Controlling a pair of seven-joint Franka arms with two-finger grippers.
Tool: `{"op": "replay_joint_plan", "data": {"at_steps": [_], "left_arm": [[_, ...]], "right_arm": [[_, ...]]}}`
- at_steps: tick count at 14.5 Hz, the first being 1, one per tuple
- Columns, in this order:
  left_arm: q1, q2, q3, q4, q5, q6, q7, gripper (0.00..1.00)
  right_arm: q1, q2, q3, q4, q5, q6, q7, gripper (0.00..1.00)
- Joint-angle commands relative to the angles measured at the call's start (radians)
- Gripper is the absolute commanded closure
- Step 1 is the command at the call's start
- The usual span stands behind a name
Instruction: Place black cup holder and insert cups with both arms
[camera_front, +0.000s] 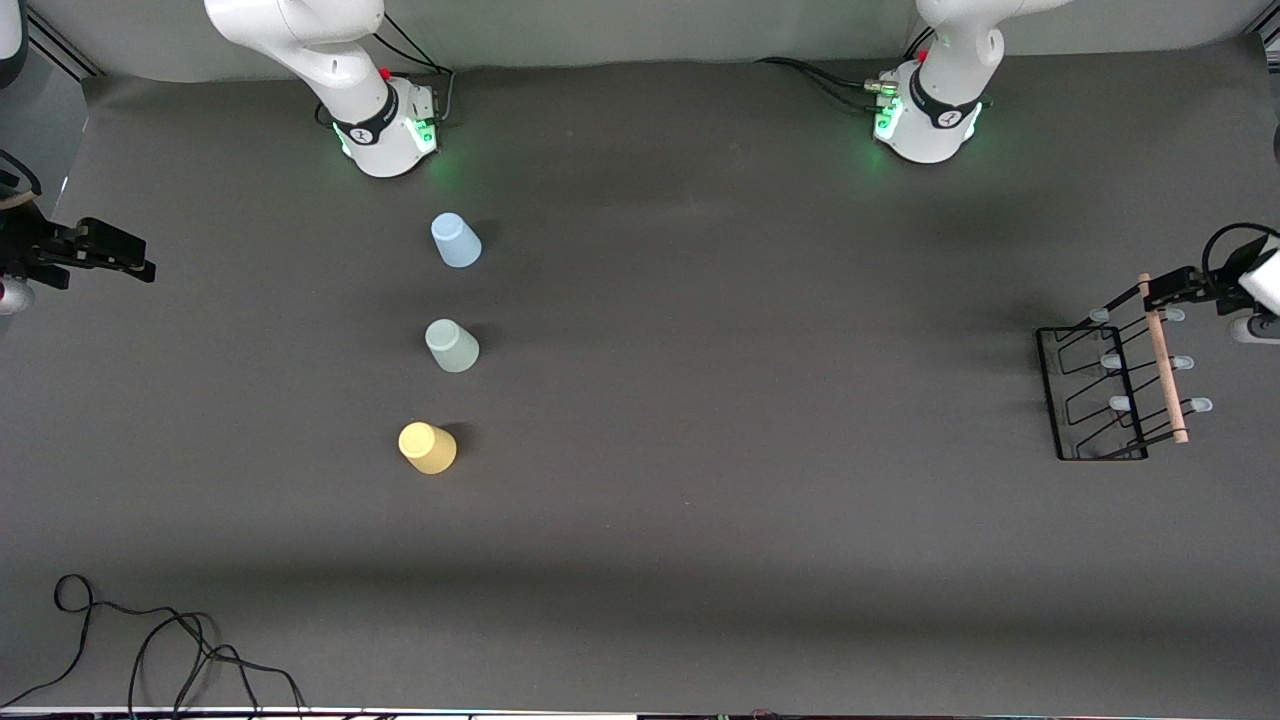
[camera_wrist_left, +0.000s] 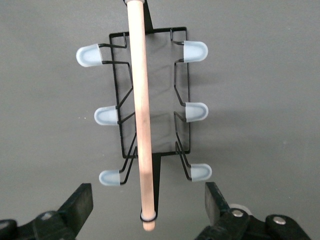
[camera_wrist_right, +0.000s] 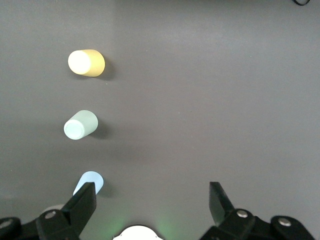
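Note:
The black cup holder (camera_front: 1095, 395) stands at the left arm's end of the table, its wooden rod handle (camera_front: 1163, 360) along the top. My left gripper (camera_front: 1170, 290) hovers open above the handle's end that is farther from the front camera. In the left wrist view the holder (camera_wrist_left: 182, 90) lies below, and the rod's ringed tip (camera_wrist_left: 148, 217) shows between the wide-apart fingers (camera_wrist_left: 80, 202) without touching them. A light blue cup (camera_front: 456, 241), a pale green cup (camera_front: 452, 346) and a yellow cup (camera_front: 428, 447) stand upside down in a row. My right gripper (camera_front: 140, 262) waits open, holding nothing, at the right arm's end.
Loose black cables (camera_front: 150, 640) lie near the table's front edge toward the right arm's end. The two arm bases (camera_front: 390, 130) (camera_front: 925, 120) glow green at the back. The table is bare between the cups and the holder.

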Motion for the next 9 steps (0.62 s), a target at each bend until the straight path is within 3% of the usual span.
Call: {"op": "replay_joint_plan", "data": {"at_steps": [1, 7, 9], "left_arm": [[-0.008, 0.036, 0.003, -0.008, 0.018, 0.045, 0.008, 0.0], [-0.008, 0.111, 0.001, -0.008, 0.018, 0.136, 0.008, 0.03], [-0.008, 0.112, 0.001, -0.006, 0.018, 0.129, 0.008, 0.28]], "right_arm": [[-0.001, -0.02, 0.004, -0.012, -0.003, -0.008, 0.022, 0.0], [-0.001, -0.02, 0.004, -0.01, -0.003, -0.012, 0.02, 0.0], [-0.003, -0.02, 0.004, -0.01, -0.003, -0.012, 0.02, 0.0]]}}
